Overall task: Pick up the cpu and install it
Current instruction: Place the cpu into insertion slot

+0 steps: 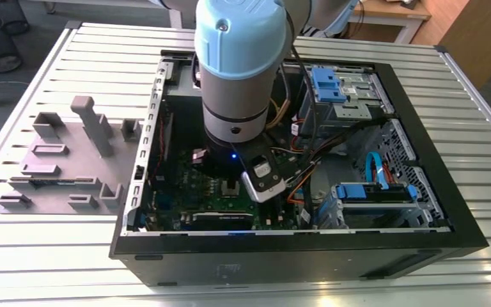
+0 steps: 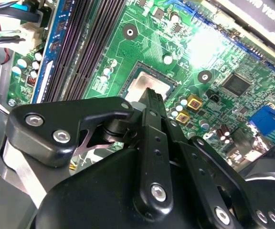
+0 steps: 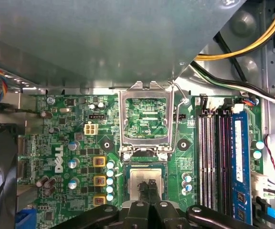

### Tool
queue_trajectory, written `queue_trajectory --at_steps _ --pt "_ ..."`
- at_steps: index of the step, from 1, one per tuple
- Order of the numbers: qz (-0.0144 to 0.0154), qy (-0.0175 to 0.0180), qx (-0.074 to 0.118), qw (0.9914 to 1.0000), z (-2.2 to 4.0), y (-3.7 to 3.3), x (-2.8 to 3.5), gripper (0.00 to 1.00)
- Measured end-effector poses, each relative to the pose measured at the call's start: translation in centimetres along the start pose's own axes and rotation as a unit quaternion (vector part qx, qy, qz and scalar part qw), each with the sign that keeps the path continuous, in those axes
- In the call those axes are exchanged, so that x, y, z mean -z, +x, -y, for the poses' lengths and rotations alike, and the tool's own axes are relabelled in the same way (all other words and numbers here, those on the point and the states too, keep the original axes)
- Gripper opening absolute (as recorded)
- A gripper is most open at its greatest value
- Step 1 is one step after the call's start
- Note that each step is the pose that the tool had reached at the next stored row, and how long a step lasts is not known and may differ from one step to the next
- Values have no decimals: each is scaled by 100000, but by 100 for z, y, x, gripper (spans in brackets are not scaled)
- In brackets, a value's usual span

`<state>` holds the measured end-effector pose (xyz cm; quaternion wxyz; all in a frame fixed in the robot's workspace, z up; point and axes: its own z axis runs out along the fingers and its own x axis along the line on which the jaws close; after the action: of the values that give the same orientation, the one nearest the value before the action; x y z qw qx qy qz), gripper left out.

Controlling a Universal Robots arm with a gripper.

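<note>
Silvery-grey, flat and square, the cpu (image 3: 136,177) is recorded lying level in its socket on the green motherboard (image 3: 70,143). It sits just beside the hinge of the silvery metal socket frame (image 3: 144,88), which is swung up and open. The gripper (image 3: 150,185) is placed directly over the chip's middle. Its black fingers (image 3: 146,190) are drawn together, tip against tip or nearly so, with nothing clasped between them. The cpu's metal top is seen spreading out on both sides of the tips; whether they touch it cannot be told. In the second wrist view the cpu (image 2: 138,87) is partly covered by the gripper (image 2: 153,95). Memory slots (image 3: 209,162) are ranged beside the socket. In the exterior view the arm (image 1: 237,64) is seen upright inside the open computer case (image 1: 314,256). Lilac-grey holder blocks (image 1: 66,160) are set apart on the slatted table (image 1: 58,256), at the exterior view's left.
</note>
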<state>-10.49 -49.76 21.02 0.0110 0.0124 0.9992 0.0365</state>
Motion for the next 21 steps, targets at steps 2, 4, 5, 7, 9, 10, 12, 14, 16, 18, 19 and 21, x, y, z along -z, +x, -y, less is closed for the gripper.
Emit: queue_trajectory --at_steps 2,4,5,7,9,10,12,14,16,18,19,21 --pt "48 14 -670 99998 1 1 -12 11" --pt "80 30 -1136 99994 2 2 -25 11" --pt "91 37 -1296 99992 2 5 -30 11" --pt "107 37 -1487 99989 3 8 -38 11" --pt "119 42 -1628 99987 4 9 -46 11" --pt "124 32 -1672 99986 4 9 -52 11" --pt "130 36 -1741 99985 5 10 -68 11" --pt "124 51 -1758 99984 6 11 -72 11" --pt "123 51 -1760 99984 6 10 -73 11" --pt "134 31 -1762 99984 5 10 -78 11" --pt "139 16 -1760 99984 5 10 -87 11" --pt "125 44 -1759 99984 8 11 -104 11"
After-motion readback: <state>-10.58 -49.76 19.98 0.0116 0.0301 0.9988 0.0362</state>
